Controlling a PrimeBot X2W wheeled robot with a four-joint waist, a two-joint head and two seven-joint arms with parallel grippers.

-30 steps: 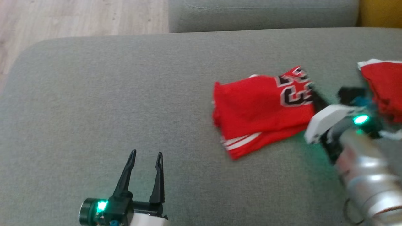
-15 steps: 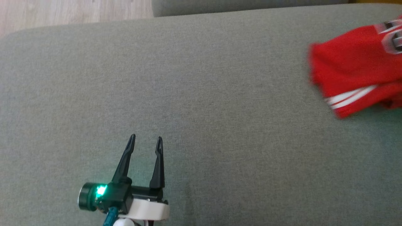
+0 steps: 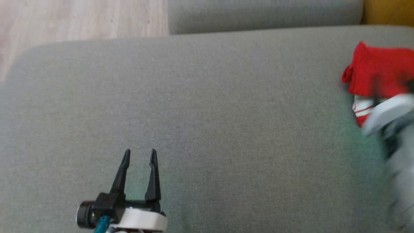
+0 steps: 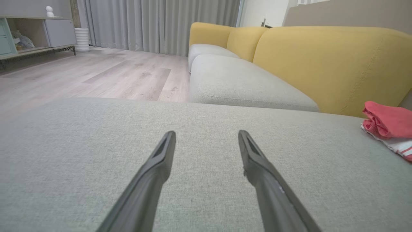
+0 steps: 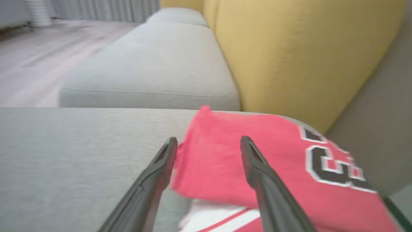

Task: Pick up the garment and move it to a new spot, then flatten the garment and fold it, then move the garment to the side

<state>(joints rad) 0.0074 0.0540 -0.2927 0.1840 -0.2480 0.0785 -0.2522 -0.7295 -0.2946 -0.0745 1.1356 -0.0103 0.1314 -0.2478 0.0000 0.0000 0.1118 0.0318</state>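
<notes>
Grey sofa cushion spreads broad and bare across the head view, with pale wooden floor beyond its rounded corner. A yellow backrest rises behind it in the right wrist view.

Folded into a compact red packet, the garment lies at the cushion's far right end, near the backrest. A white-striped hem peeks out underneath and a black-and-white number shows on top. That spot looks deliberate: it is off to the side and leaves the wide middle of the cushion free, which fits the last step of the task.

The right hand has its two fingers spread wide, tips over the near corner of the fold, pinching nothing (whether a tip grazes the cloth I cannot tell, since the view is blurred). Open fingers here would let the packet rest under its own weight rather than be dragged out of shape.

The left hand hovers low over bare cushion, well apart from the garment, fingers likewise spread and empty. Parked there, it is out of the other arm's way. To my eye the job is nearly finished.
</notes>
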